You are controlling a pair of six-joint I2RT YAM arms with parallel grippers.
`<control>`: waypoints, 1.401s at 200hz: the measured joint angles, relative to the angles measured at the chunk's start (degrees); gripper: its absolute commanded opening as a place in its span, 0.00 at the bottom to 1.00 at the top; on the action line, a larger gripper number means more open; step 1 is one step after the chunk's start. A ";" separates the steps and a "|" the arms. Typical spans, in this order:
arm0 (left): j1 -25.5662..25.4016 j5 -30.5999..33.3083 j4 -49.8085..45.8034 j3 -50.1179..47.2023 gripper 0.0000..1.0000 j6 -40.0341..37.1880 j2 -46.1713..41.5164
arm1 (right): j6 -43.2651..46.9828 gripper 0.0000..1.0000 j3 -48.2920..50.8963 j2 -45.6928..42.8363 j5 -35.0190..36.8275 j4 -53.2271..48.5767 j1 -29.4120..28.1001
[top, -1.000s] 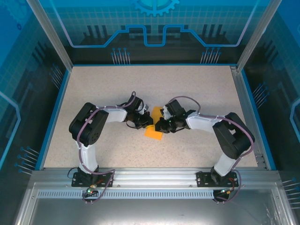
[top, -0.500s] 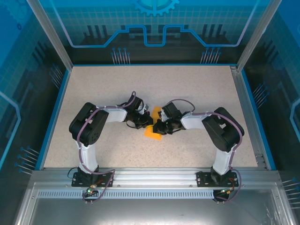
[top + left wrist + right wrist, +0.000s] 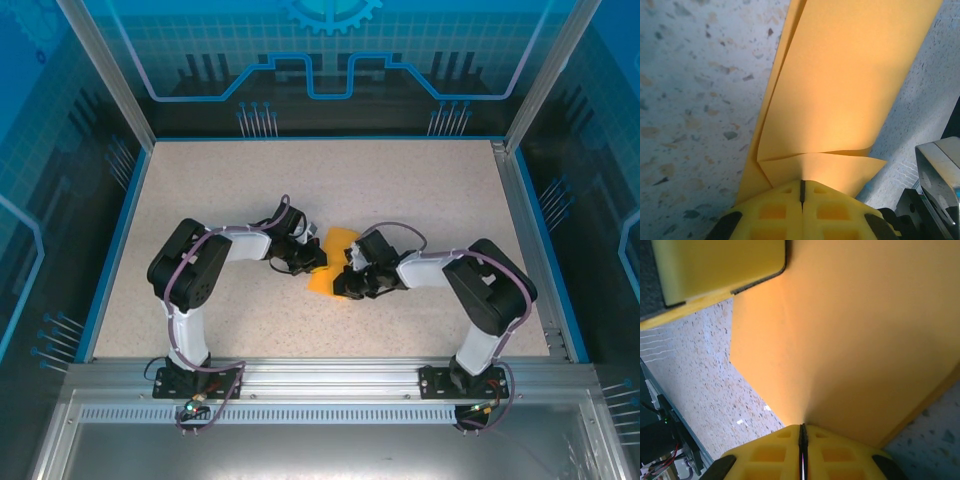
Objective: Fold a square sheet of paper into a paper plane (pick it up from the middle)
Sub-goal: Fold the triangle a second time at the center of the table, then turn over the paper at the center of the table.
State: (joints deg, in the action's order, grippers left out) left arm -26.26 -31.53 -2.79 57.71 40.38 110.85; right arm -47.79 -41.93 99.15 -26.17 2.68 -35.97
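Speckled table (image 3: 220,190); paper (image 3: 338,240) in left tool (image 3: 802,190)

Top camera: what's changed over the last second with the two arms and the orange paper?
The right gripper shifted slightly toward the near edge, uncovering more of the square sheet of paper. The left gripper and its arm stayed put. Nothing was let go: the left wrist view shows closed jaws pinching the paper.

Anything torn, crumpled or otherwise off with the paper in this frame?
Nothing serious. The square sheet of paper, already folded, shows a small buckle just ahead of the left gripper, which is shut on it. The right gripper is on it too, not quite shut. No tear is visible.
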 measured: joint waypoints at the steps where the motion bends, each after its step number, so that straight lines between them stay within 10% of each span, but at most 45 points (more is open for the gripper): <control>1: 0.00 0.00 0.00 0.00 0.00 0.00 0.00 | 0.00 0.11 0.04 -0.04 0.00 0.00 0.00; 119: 0.00 -0.33 0.07 0.00 0.00 0.17 0.00 | -2.19 0.38 2.95 -10.29 5.31 -5.86 5.03; 280: 0.00 -0.28 -0.07 0.00 0.02 0.15 -0.11 | -8.20 0.32 -0.98 -1.81 4.26 -1.79 7.06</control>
State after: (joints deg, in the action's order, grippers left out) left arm -26.26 -31.81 -2.85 57.71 40.53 110.74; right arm -55.99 -42.92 97.34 -21.91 0.89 -28.91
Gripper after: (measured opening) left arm 0.046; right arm 0.322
